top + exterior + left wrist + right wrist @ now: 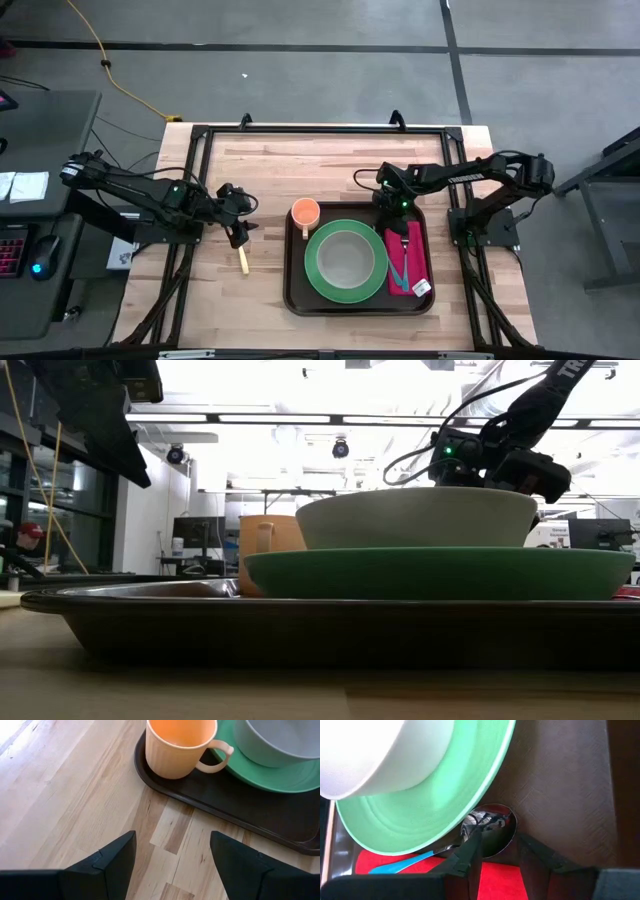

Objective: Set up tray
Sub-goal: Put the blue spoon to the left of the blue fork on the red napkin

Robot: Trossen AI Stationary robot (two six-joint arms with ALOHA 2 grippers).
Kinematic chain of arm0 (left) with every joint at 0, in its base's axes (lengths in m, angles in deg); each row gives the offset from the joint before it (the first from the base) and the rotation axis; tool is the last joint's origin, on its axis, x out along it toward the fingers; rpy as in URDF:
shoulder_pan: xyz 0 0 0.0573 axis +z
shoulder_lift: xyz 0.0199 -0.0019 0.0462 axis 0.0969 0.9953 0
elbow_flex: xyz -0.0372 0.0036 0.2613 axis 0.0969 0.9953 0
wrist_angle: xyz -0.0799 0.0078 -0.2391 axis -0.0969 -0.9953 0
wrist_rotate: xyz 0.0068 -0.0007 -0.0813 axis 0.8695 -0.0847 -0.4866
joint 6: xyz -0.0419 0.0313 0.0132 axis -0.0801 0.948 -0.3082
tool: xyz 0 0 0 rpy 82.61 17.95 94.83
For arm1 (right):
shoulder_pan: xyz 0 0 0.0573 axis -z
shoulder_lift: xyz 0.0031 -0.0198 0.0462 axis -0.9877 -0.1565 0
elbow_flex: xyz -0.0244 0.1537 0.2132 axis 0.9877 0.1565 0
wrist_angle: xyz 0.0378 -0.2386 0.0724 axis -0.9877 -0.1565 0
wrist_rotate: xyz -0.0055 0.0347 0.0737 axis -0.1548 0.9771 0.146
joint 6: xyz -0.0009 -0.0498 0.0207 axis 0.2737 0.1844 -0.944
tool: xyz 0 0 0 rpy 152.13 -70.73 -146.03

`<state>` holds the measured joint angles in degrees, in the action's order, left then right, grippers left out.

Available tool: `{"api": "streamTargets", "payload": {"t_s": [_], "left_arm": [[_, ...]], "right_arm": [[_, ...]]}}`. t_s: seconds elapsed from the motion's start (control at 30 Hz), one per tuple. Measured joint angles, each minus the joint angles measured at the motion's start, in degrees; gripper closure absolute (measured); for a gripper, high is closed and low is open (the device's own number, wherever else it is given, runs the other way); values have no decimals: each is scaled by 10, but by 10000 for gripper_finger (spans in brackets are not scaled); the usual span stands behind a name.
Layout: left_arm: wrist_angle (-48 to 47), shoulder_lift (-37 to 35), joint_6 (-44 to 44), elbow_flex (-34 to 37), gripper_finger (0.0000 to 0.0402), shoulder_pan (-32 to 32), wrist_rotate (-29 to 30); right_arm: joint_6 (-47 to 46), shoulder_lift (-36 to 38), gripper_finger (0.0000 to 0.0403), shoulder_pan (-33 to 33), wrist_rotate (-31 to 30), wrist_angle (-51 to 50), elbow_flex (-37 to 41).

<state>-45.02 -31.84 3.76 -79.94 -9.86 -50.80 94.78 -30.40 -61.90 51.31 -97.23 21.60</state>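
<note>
Grey floor (330,70) with dark seams, yellow cable (105,62); perhaps monitors (190,532) beyond.

Bright ceiling lights (300,418) glare; foreground dim, blurred.

The table (270,170) is pale, matt wood. The tray (560,785) is dark textured plastic. The spoon (492,832) bowl is glossy metal.

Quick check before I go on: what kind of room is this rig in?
Likely a lab or workshop, not a dining room: bare concrete floor with a yellow cable, a keyboard beside the wooden table, exposed ceiling lights.
</note>
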Motion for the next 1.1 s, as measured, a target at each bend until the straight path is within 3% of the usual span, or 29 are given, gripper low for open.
{"api": "streamTargets", "payload": {"t_s": [1.1], "left_arm": [[-2, 0, 0, 0, 119, 0, -1]], "right_arm": [[-25, 0, 304, 0, 37, 8, 0]]}}
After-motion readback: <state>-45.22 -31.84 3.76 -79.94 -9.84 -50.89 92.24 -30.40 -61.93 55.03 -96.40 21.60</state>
